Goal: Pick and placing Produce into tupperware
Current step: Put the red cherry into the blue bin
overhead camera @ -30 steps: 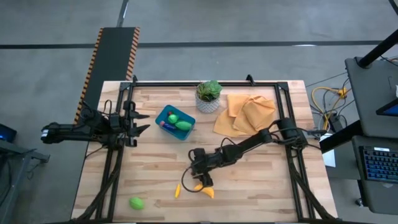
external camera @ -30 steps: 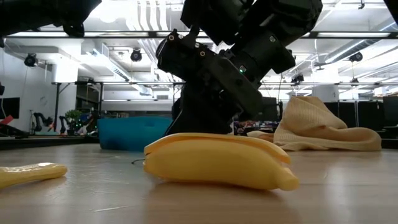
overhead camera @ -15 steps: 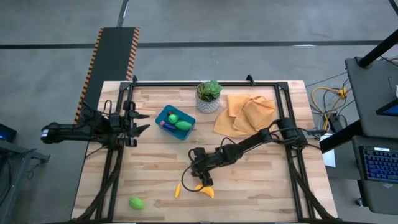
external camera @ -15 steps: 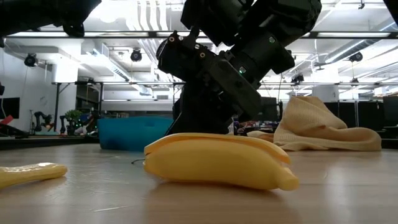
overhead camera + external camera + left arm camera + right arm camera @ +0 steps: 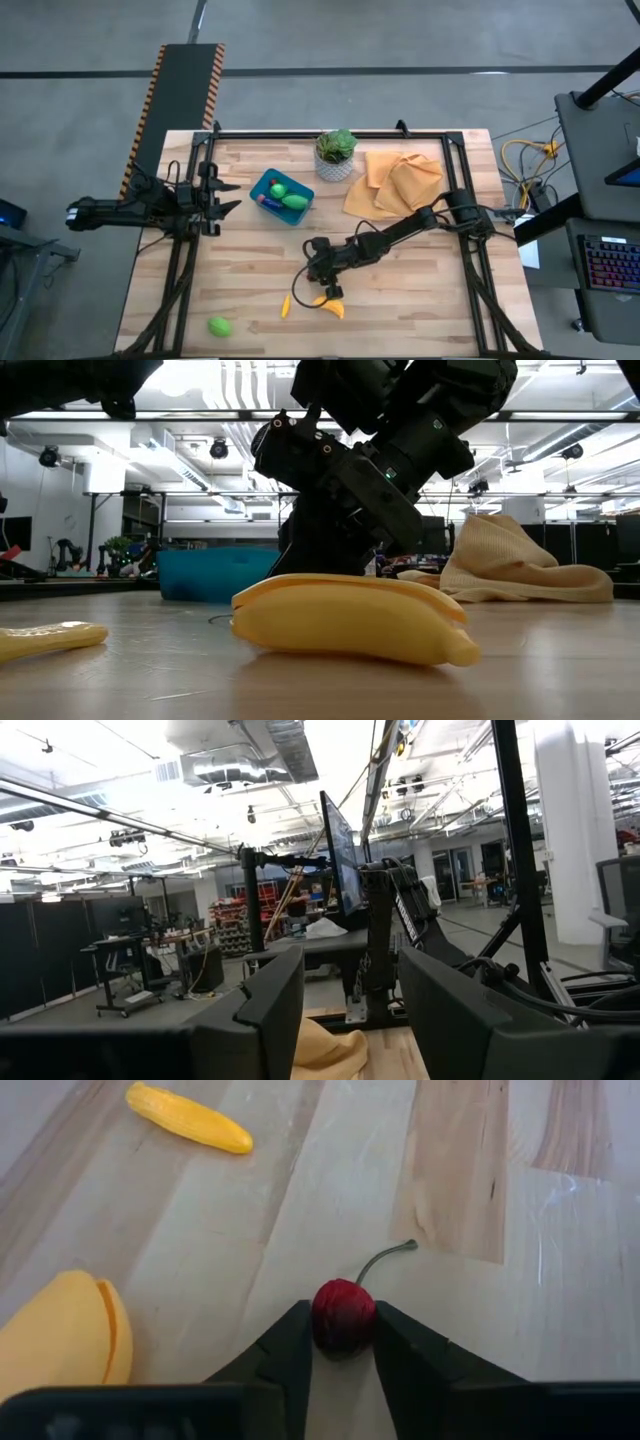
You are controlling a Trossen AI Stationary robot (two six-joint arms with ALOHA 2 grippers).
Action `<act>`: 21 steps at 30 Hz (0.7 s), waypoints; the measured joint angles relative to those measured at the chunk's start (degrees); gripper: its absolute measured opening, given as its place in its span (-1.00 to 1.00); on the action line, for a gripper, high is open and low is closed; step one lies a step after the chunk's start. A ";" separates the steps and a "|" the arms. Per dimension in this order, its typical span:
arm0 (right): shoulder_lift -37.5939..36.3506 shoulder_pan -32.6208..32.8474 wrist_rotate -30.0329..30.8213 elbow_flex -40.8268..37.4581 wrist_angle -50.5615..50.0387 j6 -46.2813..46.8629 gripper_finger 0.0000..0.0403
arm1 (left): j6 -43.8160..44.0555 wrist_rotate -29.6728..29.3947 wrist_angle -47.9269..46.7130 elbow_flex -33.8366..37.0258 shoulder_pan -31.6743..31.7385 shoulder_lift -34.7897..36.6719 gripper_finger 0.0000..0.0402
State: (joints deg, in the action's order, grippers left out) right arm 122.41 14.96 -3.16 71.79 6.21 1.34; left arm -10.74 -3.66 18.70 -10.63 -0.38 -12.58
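Two fingers of the right hand point(image 5: 343, 1342) pinch a red cherry point(image 5: 343, 1315) on the counter point(image 5: 480, 1280), its stem pointing away from the hand; left hand point(image 5: 222, 195) waits part-open.

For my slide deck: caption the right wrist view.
Right gripper fingers close on a red cherry on the wooden table, banana nearby.

A blue tupperware point(image 5: 281, 193) holds green fruits point(image 5: 288, 197). A small red cherry point(image 5: 343, 1316) sits between two dark fingers point(image 5: 285, 1355). A yellow banana point(image 5: 350, 618) lies nearby on the table.
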 joint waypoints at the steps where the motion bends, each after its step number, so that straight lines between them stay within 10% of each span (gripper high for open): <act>1: -0.01 0.00 0.00 0.00 0.01 -0.01 -0.56 | 0.00 0.00 0.02 0.00 -0.02 0.00 -0.25; 21: -1.45 -1.80 3.17 5.47 -0.75 -9.47 -0.76 | 0.00 0.02 0.09 0.00 0.00 0.00 -0.25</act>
State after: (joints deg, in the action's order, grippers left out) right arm 120.96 13.16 0.01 77.26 5.46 -8.12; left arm -10.74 -3.64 18.78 -10.63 -0.38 -12.58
